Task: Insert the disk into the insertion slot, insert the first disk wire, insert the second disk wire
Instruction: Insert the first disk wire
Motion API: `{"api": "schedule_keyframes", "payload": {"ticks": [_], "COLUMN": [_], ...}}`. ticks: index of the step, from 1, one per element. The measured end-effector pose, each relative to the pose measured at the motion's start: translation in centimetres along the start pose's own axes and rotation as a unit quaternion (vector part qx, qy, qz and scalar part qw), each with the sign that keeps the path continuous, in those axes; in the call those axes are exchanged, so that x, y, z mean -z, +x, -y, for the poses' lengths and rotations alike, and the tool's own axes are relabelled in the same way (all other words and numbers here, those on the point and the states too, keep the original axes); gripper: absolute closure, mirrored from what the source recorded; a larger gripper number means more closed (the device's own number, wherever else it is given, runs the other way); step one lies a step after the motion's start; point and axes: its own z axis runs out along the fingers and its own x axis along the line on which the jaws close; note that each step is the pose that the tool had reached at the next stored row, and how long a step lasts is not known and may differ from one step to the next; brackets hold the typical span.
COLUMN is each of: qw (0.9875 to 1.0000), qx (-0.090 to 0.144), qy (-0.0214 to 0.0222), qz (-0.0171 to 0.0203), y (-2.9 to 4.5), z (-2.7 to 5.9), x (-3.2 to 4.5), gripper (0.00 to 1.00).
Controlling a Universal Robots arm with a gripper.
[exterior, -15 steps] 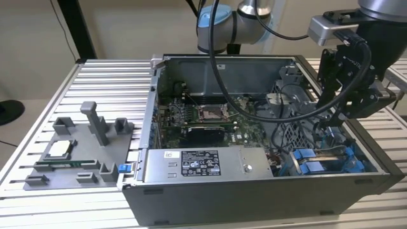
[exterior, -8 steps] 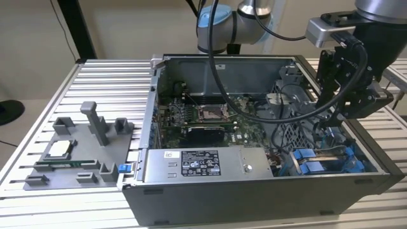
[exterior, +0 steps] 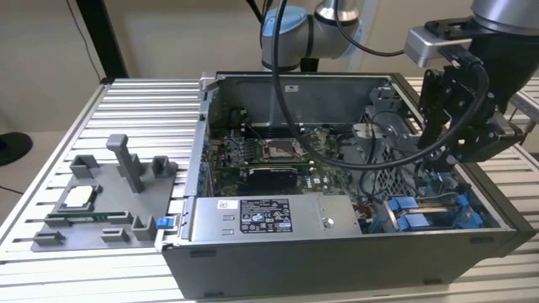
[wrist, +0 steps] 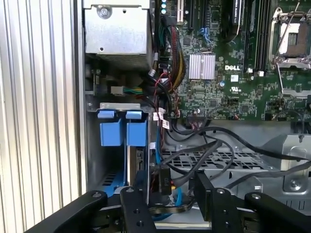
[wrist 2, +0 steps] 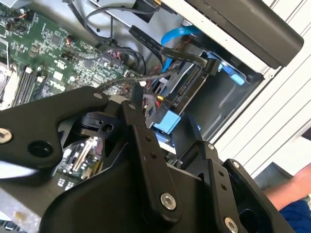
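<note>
Gripper [wrist: 170,195], jaws apart and clamping nothing, straddles the black wire plug [wrist: 165,183] just beside the disk [wrist: 136,162], which sits on edge in the insertion slot [wrist: 93,160] at the near corner of the case [exterior: 337,265], on the exterior view's right, presumably leaving its connector edge reachable.

Slatted metal table [exterior: 135,104] carries 2 things: the open computer case [exterior: 337,271] and, at the exterior view's left, a grey parts tray [exterior: 126,205].

Arm [exterior: 505,25] enters at exterior view's upper right, wrist bent down. End effector [exterior: 446,158] hangs approx. vertical, pointing down; its black linkages show in both wrist views.
</note>
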Motion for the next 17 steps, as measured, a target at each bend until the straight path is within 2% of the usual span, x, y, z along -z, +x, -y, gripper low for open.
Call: {"api": "schedule_keyframes", "payload": {"ticks": [5, 6, 17], "qw": [1.0, 1.0, 1.0], "qx": [0.0, 0.0, 0.0], "qy": [-0.0001, -0.0001, -0.0001], "qz": [-0.0001, 0.0, 0.0], "y": [0.19, 0.19, 0.2], "z": [-0.05, -0.06, -0.13], "x": [-0.21, -0.26, -0.43], "gripper": [0.0, 1.0, 1.0]}}
